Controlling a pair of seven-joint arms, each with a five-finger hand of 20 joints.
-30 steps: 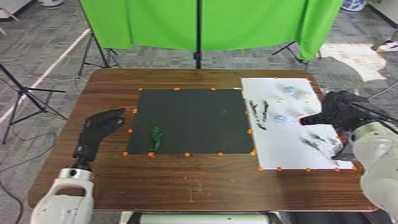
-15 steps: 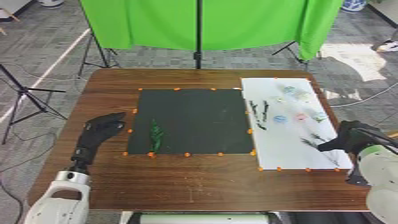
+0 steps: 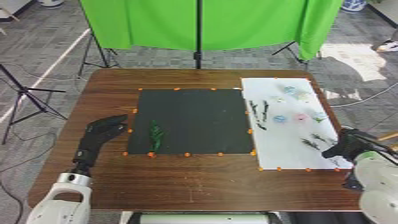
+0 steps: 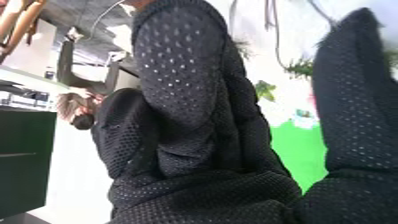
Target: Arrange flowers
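One black mat [image 3: 191, 120], one white sheet [image 3: 275, 150], one leafy green sprig [image 3: 156, 137], two dark twigs [image 3: 254, 107], six flower heads [image 3: 280, 119]; lower-right sprigs [image 3: 309, 143] too small to count.

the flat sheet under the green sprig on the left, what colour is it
The sheet is black or very dark grey, best seen in the head view.

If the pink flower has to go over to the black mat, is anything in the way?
Yes: straight across from the pink flower lie a blue flower, then dark stems, before the black mat. Lifted, it could probably pass over them.
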